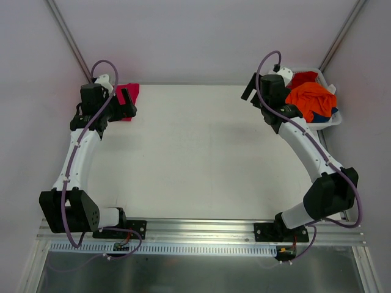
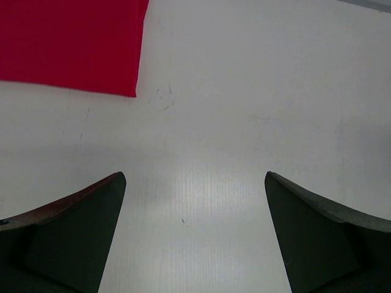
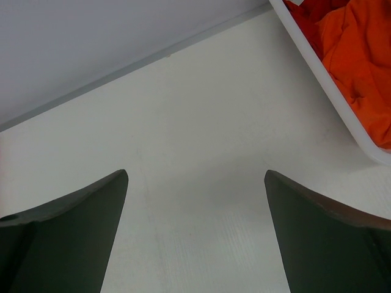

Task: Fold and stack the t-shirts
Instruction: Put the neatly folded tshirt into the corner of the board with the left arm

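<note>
Both arms reach out over the table (image 1: pixel 195 152), nothing in either grip. Left gripper (image 2: pixel 194 235) hangs with jaws wide apart over bare surface, the folded pink t-shirt (image 2: pixel 70 43) just beyond it at the far left corner. Right gripper (image 3: pixel 195 235), jaws also spread, sits just left of the basket (image 3: pixel 333 91), where the orange t-shirt (image 1: pixel 311 99) lies crumpled over red and blue ones. Risk here, I'd say: a grab into that heap could snag two shirts, or drag the basket.

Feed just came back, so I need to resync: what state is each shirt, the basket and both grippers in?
magenta-pink t-shirt: folded flat, far-left table corner
orange t-shirt: crumpled, on top in basket
red t-shirt: crumpled, in basket
blue t-shirt: mostly buried under the orange
white basket: upright, full
left gripper: open, empty
right gripper: open, empty
</note>
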You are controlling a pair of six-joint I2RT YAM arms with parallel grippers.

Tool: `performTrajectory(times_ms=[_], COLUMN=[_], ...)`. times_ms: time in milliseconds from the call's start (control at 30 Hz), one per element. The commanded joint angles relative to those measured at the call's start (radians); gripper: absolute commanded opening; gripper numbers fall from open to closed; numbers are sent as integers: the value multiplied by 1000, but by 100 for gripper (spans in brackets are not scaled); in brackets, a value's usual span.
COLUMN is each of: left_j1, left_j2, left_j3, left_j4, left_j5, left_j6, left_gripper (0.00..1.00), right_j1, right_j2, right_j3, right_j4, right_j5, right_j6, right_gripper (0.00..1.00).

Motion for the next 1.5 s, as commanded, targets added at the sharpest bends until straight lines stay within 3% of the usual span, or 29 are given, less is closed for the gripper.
performTrajectory(times_ms=[0,133,433,567,1233,1367,1467], left_j1=[-4,-5,-5,-5,-5,-4,-5], left_j2=[-36,-66,-74,-93,-105,-54,-44], left_j3=[11,-8,-104,-121,-115,-109,-100], left_j4=[6,8,9,11,11,9,6], left_j5=[-83,-81,14,42,-54,0,-19], left_j6=[3,34,-118,-169,-284,-223,-195], left_gripper=[99,99,99,99,99,99,99], right_j1=[-6,-6,-5,11,29,34,38], right_j2=[0,-20,-32,-51,-31,-21,-9], right_j3=[11,-8,-101,-149,-127,-118,-104], right_j4=[-2,0,92,170,199,195,182], right_j5=[38,73,121,65,-42,-79,-202], right_j6=[-14,-34,-59,-94,-131,-115,-96], right_gripper=[99,99,99,99,99,99,100])
